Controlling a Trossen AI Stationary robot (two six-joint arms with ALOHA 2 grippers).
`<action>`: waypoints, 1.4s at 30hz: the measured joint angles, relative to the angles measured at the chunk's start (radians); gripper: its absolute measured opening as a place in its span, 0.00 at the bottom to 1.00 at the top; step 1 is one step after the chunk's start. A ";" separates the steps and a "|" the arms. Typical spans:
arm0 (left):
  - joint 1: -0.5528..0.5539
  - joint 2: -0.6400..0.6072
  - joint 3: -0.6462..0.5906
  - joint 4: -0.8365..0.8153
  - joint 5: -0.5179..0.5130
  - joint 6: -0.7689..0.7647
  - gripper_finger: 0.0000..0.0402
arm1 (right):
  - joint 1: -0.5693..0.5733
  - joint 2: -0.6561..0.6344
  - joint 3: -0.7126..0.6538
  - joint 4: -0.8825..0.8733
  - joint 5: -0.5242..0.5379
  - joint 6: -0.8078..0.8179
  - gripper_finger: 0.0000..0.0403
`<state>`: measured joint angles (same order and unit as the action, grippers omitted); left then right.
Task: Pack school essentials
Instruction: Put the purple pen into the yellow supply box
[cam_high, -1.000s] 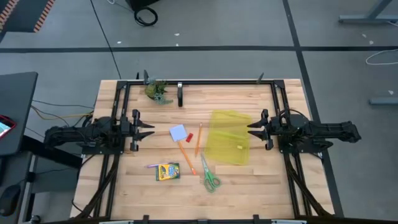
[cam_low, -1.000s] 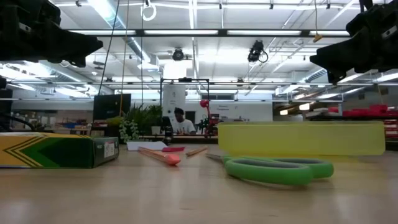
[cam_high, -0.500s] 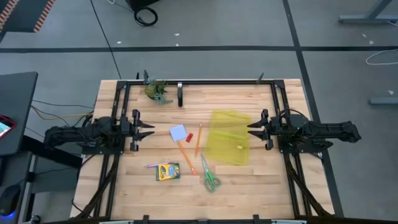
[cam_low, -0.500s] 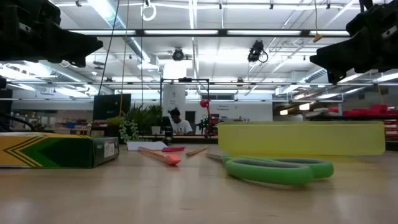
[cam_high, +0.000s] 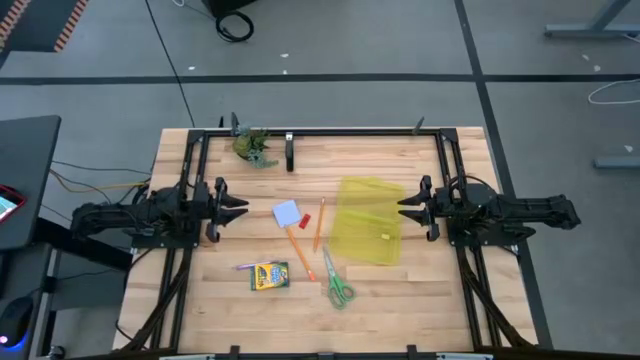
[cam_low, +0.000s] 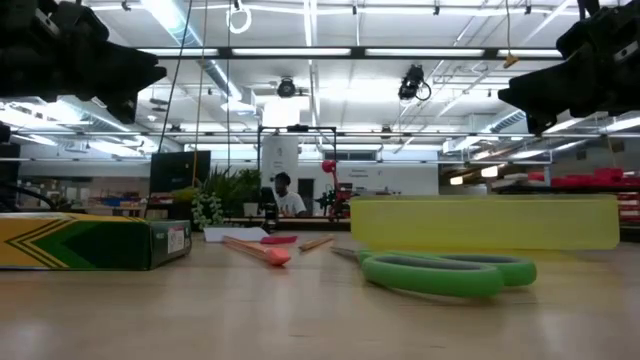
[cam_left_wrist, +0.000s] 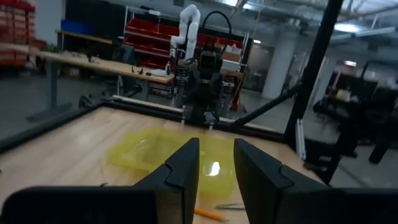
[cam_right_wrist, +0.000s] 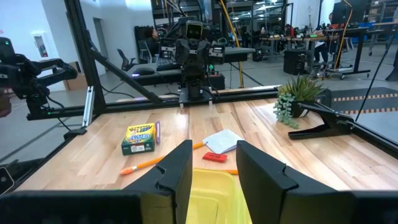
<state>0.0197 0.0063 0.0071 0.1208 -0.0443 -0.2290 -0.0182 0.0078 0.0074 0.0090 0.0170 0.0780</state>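
Observation:
The yellow-green crayon box (cam_high: 268, 275) lies flat near the table's near edge, with a thin purple pen (cam_high: 247, 266) beside it. The green-handled scissors (cam_high: 337, 283) lie to its right. Two orange pencils (cam_high: 300, 250) and a red eraser (cam_high: 305, 218) lie at mid-table by the white-and-blue pad (cam_high: 286, 213). The translucent yellow tray (cam_high: 367, 220) lies flat to their right. My left gripper (cam_high: 240, 208) hovers open at the left side, and my right gripper (cam_high: 404, 207) hovers open beside the tray's right edge. Each gripper faces the other across the table.
A green leafy figure (cam_high: 253, 146) stands near the far edge beside a black clamp (cam_high: 290, 152). A black frame (cam_high: 330, 132) runs along the far edge and down both sides. Bare wood shows near the front edge. A person sits in the room beyond the table (cam_low: 290, 196).
My left gripper has turned slightly where it hovers. Nothing on the table has moved.

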 joint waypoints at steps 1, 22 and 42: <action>0.001 0.000 0.000 0.000 -0.004 -0.001 0.27 | 0.000 0.000 0.000 0.000 0.000 0.000 0.33; 0.062 0.359 0.008 -0.031 0.042 -0.074 0.22 | 0.000 0.000 0.000 0.000 0.000 0.000 0.33; -0.110 0.724 0.284 -0.417 0.084 -0.240 0.33 | 0.000 0.000 0.000 0.000 0.000 0.000 0.33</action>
<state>-0.0904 0.7304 0.2908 -0.2962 0.0401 -0.4692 -0.0185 0.0079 0.0078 0.0090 0.0170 0.0780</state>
